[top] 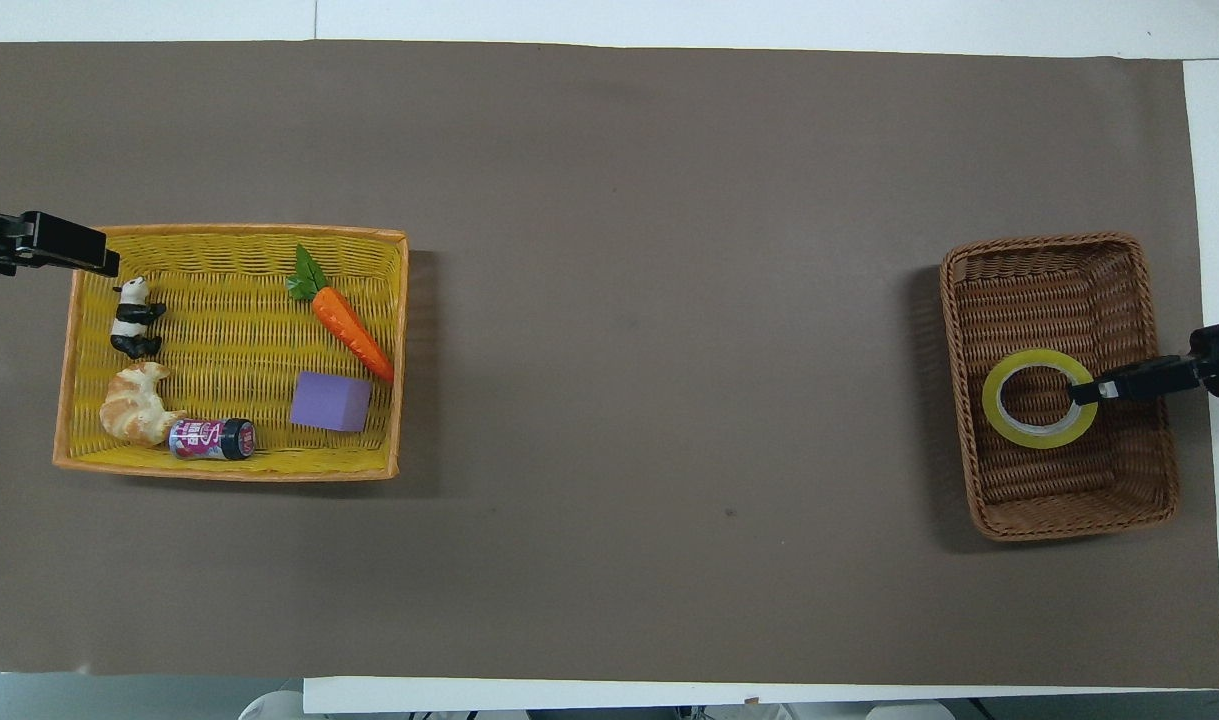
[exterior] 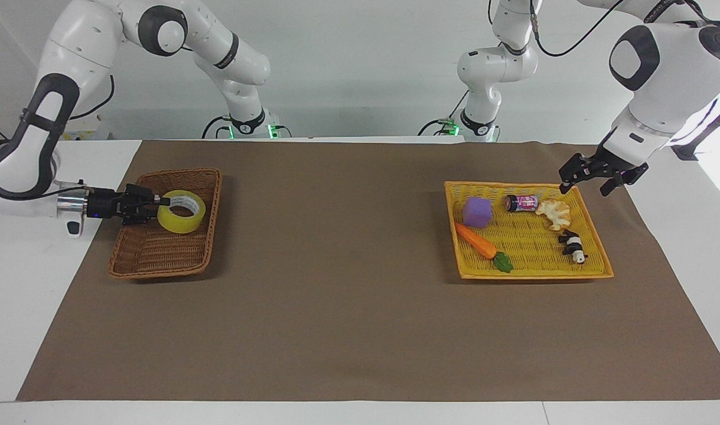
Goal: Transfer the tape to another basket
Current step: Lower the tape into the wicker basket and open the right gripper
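Note:
The yellow roll of tape (exterior: 182, 211) lies flat and low inside the brown wicker basket (exterior: 136, 264), about at its middle, at the right arm's end of the table. It also shows in the overhead view (top: 1009, 425), in the basket (top: 1069, 525). My right gripper (exterior: 160, 202) reaches in level over the basket's rim and is shut on the roll's wall, one finger inside the ring; it shows in the overhead view too (top: 1085, 391). My left gripper (exterior: 584, 188) hangs open and empty over the yellow basket's corner by the panda.
The yellow woven basket (exterior: 531, 273) at the left arm's end holds a purple block (exterior: 476, 212), a toy carrot (exterior: 478, 242), a small can (exterior: 522, 203), a croissant (exterior: 554, 213) and a panda figure (exterior: 572, 245). Brown paper covers the table between the baskets.

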Action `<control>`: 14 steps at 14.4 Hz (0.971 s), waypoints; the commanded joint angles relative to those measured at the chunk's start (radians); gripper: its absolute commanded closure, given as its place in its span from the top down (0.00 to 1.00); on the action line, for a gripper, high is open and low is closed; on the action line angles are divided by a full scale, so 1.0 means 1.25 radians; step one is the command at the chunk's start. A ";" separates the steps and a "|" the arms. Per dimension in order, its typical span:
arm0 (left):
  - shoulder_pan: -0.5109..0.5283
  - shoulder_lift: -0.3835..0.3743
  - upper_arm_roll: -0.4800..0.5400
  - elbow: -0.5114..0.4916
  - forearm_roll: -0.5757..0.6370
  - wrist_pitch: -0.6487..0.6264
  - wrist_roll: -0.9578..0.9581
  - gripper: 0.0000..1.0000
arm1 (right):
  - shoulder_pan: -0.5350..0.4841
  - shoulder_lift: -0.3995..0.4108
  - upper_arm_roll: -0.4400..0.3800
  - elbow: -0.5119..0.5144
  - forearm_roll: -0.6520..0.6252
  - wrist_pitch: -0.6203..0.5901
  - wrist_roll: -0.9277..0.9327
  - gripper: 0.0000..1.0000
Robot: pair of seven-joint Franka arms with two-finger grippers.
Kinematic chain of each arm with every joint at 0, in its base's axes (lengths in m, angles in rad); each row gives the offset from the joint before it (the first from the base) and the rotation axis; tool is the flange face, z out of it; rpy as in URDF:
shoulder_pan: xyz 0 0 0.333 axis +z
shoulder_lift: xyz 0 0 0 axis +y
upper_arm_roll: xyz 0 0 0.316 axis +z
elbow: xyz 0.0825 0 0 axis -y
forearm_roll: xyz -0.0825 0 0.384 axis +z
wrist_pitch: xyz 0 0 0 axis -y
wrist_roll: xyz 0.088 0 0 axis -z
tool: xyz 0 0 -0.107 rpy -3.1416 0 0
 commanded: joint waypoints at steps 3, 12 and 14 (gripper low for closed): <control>-0.002 -0.016 0.001 -0.011 -0.004 -0.024 0.001 1.00 | -0.003 -0.019 0.004 -0.016 -0.013 0.018 -0.016 1.00; 0.011 -0.023 0.010 -0.019 -0.004 -0.020 0.001 1.00 | 0.023 -0.062 0.007 0.015 -0.051 0.059 -0.023 1.00; 0.009 -0.023 0.010 -0.019 -0.004 -0.020 0.001 1.00 | 0.055 -0.102 0.007 0.020 -0.098 0.092 -0.018 1.00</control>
